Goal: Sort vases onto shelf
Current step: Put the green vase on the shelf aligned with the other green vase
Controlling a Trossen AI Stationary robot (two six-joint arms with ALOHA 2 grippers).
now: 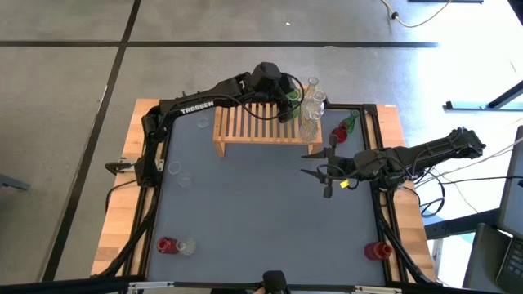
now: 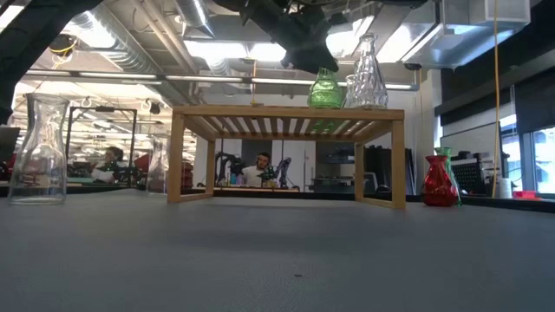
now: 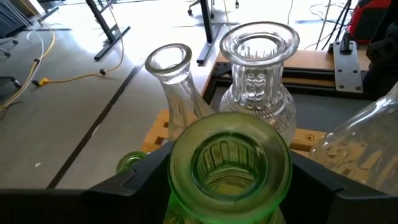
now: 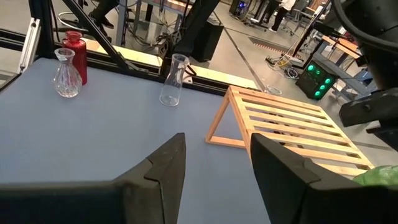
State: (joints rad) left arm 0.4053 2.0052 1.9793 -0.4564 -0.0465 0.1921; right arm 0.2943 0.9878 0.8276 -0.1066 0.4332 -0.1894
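Green glass vase (image 3: pixel 229 167) clamped at the neck between the two dark fingers of the left gripper (image 1: pixel 288 104), standing on the right end of the shelf (image 1: pixel 255 124) top. Seen from the low view resting on the slats (image 2: pixel 325 91), beside a taller clear ridged bottle (image 2: pixel 368 74). Crowded just past it in the left wrist view: a clear ribbed vase (image 3: pixel 258 74) and a slim clear flask (image 3: pixel 177 87), probably both on the rack too, though hard to confirm from above.

Right gripper (image 1: pixel 320 162) hovering over bare mat right of the rack, fingers partly open and holding nothing. Beyond it, at the table's right rear, a red vase (image 2: pixel 439 182) with a green one tucked behind.

Elsewhere on the grey table (image 1: pixel 245 212): a red bottle (image 4: pixel 74 55) and a small clear vase (image 4: pixel 65 74) together at the near left corner, a clear carafe (image 4: pixel 173 79) at left, a further red vase (image 1: pixel 377 250) at the near right edge.
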